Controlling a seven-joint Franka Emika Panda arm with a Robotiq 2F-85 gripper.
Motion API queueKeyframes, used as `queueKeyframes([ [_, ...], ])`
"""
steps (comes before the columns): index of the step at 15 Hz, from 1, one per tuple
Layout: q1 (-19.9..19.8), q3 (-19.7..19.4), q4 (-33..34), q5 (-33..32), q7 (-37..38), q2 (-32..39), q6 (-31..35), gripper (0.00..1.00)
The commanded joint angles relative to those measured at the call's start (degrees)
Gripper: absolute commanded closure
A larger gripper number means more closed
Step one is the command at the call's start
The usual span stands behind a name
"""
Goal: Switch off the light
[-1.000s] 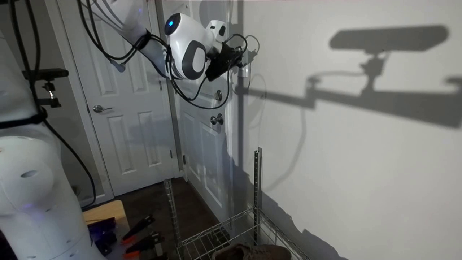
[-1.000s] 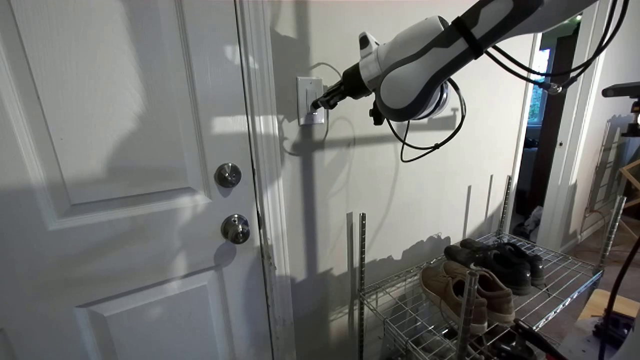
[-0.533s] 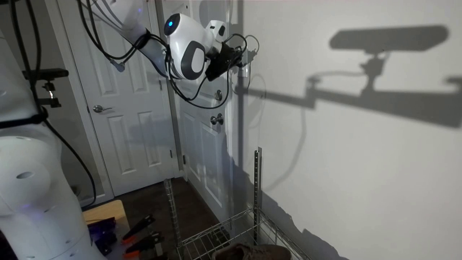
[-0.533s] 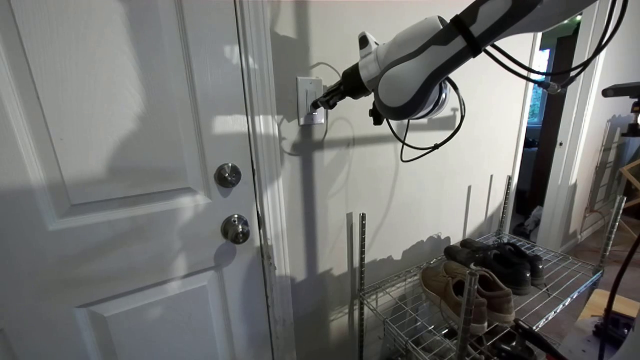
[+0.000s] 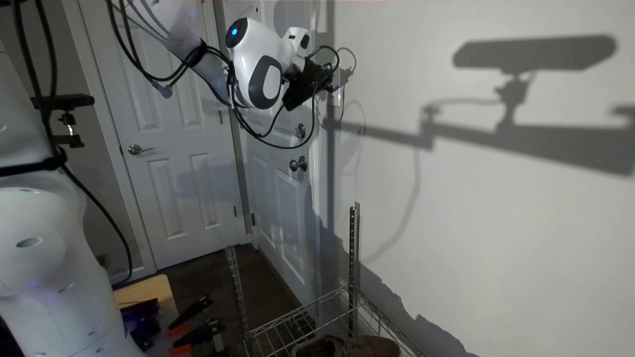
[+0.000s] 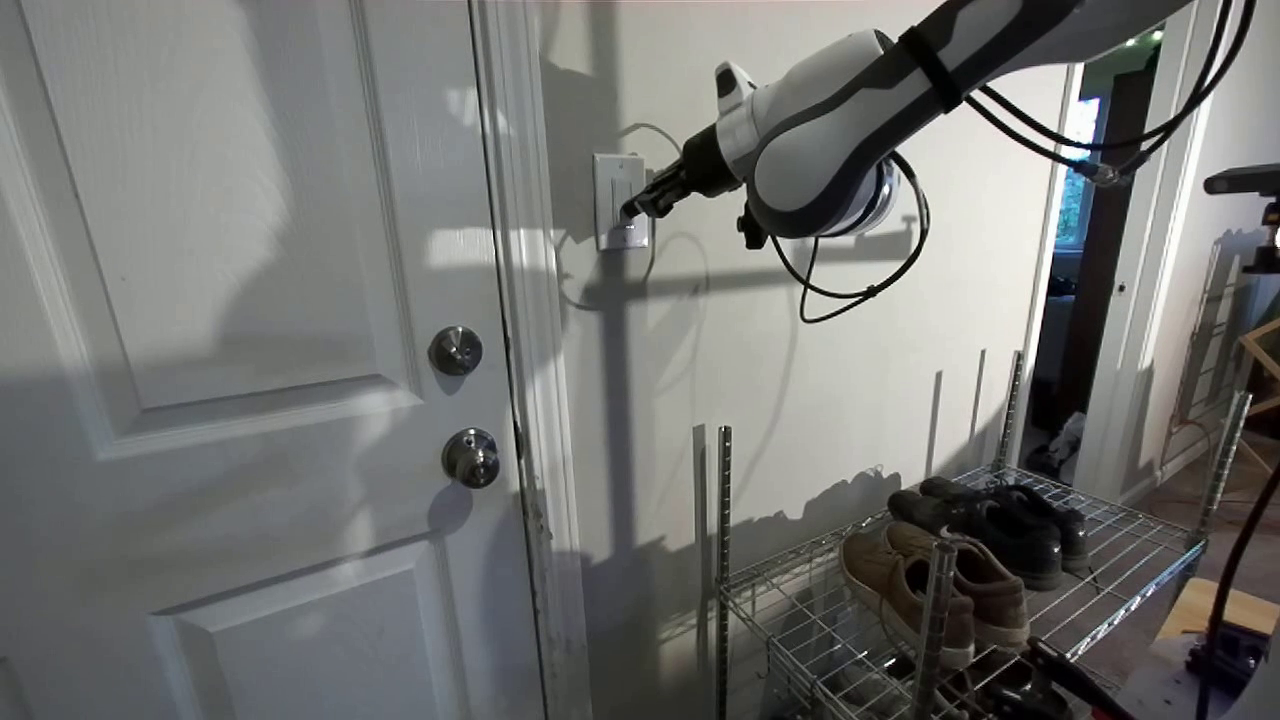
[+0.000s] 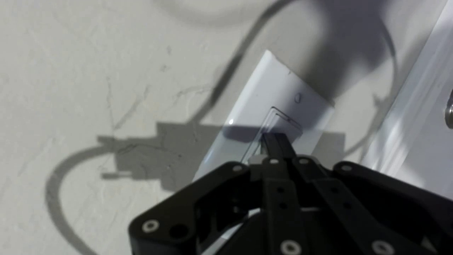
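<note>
Where shadows [image 5: 536, 52] cross the wall [image 5: 496, 218], a switch [image 6: 617, 188] flanks the door [image 6: 250, 370].

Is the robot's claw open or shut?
Shut: in front of the switch, the claw shows no gap between its fingertips in the wrist view.

Dim, greyish light fills both exterior views, with firm-edged shadows [image 5: 536, 141] across the wall [image 5: 496, 223] and a floor [image 5: 268, 277] in near darkness. In an exterior view, pale patches break the shade on the door [image 6: 200, 250], and a far window [image 6: 1080, 190] glows brightest. In the wrist view, shadows cross the switch plate [image 7: 262, 102], its edge catching a tiny glint; the gripper [image 7: 278, 138] looks dark and slightly blurred.
</note>
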Motion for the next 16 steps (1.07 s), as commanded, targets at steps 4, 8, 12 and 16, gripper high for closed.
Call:
queueKeyframes([
  [4,-1.55,2.18,-0.12,2.33,-2.1,-1.11,0.34,0.96],
  [8,-1.73,3.24,-3.02,3.22,-1.76,-1.68,0.26,0.97],
  [12,-0.9,4.6,-8.96,3.12,-0.33,-4.91,0.05,0.97],
  [16,-2.23,6.48,-9.73,3.46,-0.89,-6.31,0.07,0.97],
])
